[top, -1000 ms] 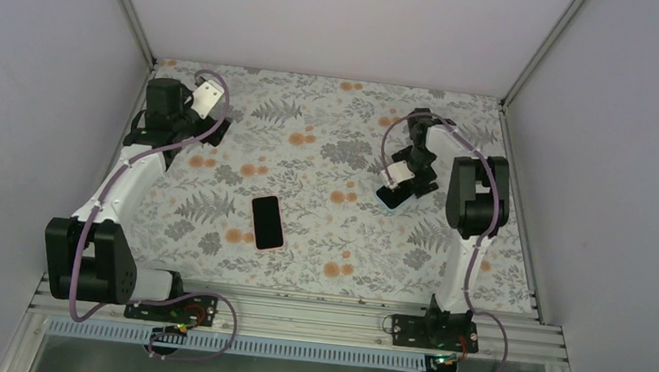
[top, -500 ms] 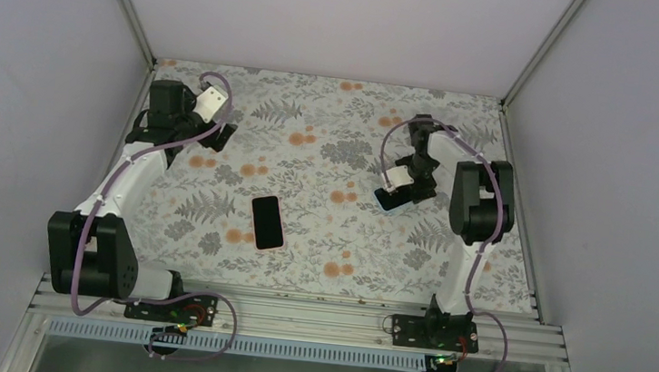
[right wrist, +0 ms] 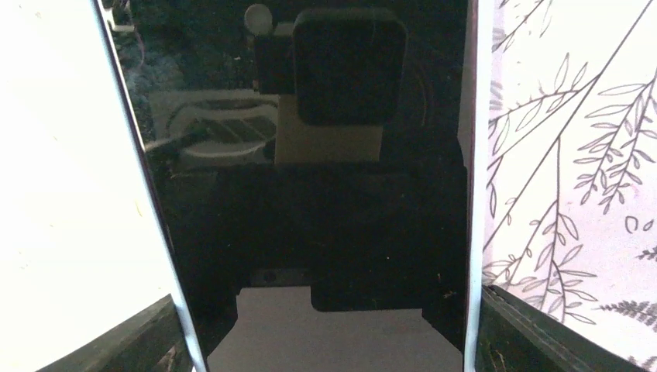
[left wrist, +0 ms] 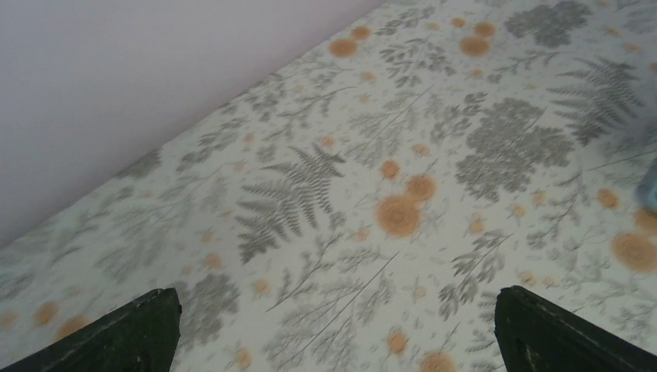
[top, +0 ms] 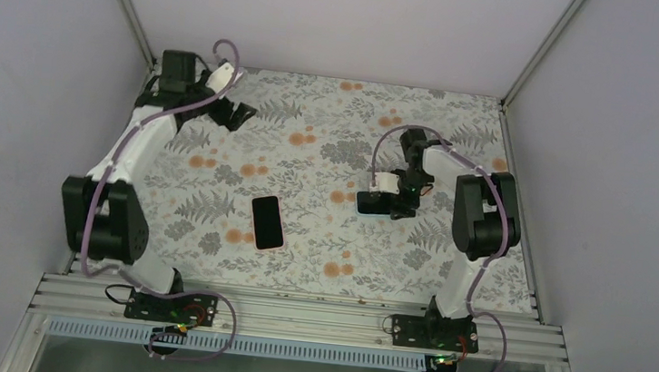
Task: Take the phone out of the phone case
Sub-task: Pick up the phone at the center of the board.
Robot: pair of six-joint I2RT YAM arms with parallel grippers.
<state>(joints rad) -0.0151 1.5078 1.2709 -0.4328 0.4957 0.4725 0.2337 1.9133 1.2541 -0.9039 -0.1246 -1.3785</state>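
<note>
A black slab with a pink rim lies flat at the front of the table, left of the middle; I cannot tell whether it is a cased phone or an empty case. My right gripper is to its right, low over the table, shut on a phone with a black screen and a pale blue-white frame. In the right wrist view the phone fills the space between the fingers, which press on its two long edges around the gripper's midpoint. My left gripper is open and empty at the far left back, and also shows in the left wrist view.
The floral tablecloth covers the whole table. White walls close it in at the back and both sides, with metal posts in the corners. The left wrist view shows only cloth and the back wall.
The left arm has moved a little right and back, gripper turned slightly. The right gripper has moved slightly left and toward the front with the phone, which now lies nearly flat.
</note>
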